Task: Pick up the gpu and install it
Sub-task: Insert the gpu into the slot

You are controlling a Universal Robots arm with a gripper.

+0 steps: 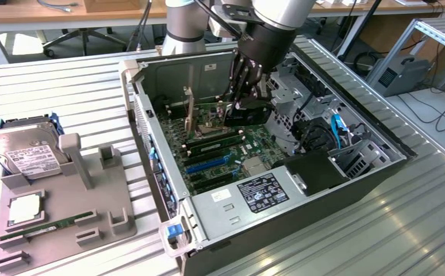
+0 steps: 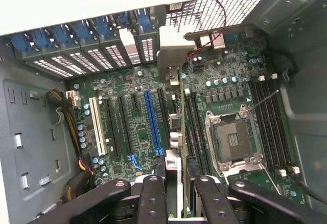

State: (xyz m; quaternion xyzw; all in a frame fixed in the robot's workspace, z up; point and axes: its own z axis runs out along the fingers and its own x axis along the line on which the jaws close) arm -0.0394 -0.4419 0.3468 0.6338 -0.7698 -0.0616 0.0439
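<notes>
Reaching down into the open computer case (image 1: 184,75), the gripper (image 1: 236,106) sits low over the motherboard (image 2: 127,88). In the wrist view its black fingers (image 2: 153,198) are clamped on the gpu (image 2: 177,124), one on each face of the card. The gpu stands on edge and shows as a thin line running away from the gripper. Its pale metal bracket (image 2: 171,55) is at the far end, against the row of rear slot covers with blue tabs (image 2: 82,35). The card lies just beside the long blue expansion slot (image 2: 152,121), between that slot and the memory slots next to the empty CPU socket (image 2: 232,139). Whether its edge is seated in a slot I cannot tell. On the exterior view's left, well apart from the case, a grey fixture tray (image 1: 69,230) carries a hard drive (image 1: 23,152), a processor chip (image 1: 25,208) and a green memory stick (image 1: 46,225).
</notes>
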